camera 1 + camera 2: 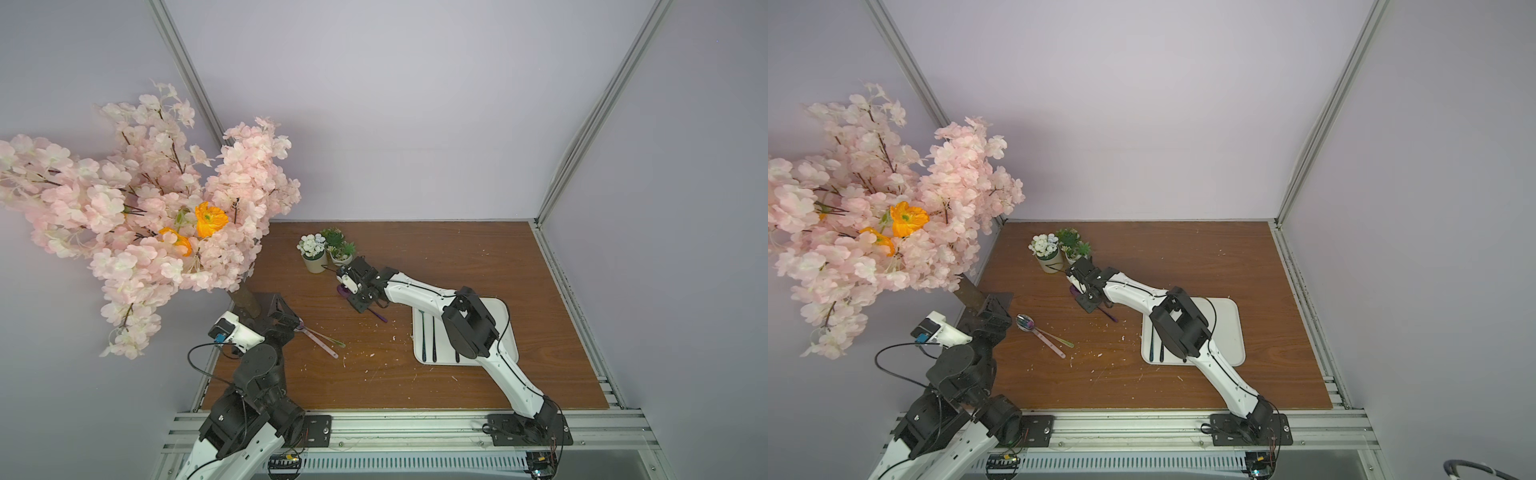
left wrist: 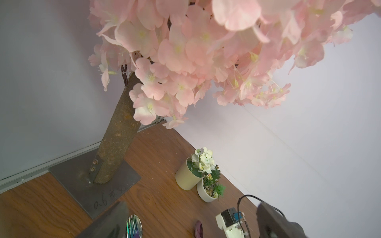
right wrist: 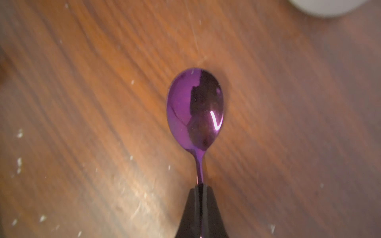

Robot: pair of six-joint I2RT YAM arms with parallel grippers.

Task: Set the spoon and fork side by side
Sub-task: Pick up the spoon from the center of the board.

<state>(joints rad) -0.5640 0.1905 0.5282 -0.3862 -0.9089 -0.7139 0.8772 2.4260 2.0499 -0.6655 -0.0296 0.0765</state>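
1. Midway along the table's left edge, a blossom tree (image 1: 166, 199) spreads papery pink petals from a rough brown trunk bolted to a flat metal plate.
2. Wood-grain table (image 1: 415, 386): glossy brown, flecked with pale crumbs.
3. Smooth white tray (image 1: 1227, 332): a rounded square on the near right.
4. Right gripper (image 3: 201, 188): far centre, clenched on the purple spoon (image 3: 194, 109) at its thin neck, with the mirror-smooth oval bowl over the wood.
5. Left gripper (image 1: 1000, 318): jaws spread wide and empty, high above the table.
6. Two small cylindrical pots (image 1: 316, 262): touching, far centre.
7. Iridescent spoon lies near left; the fork (image 2: 133, 224) rests its tines over the spoon's bowl, their slim handles diverging slightly.
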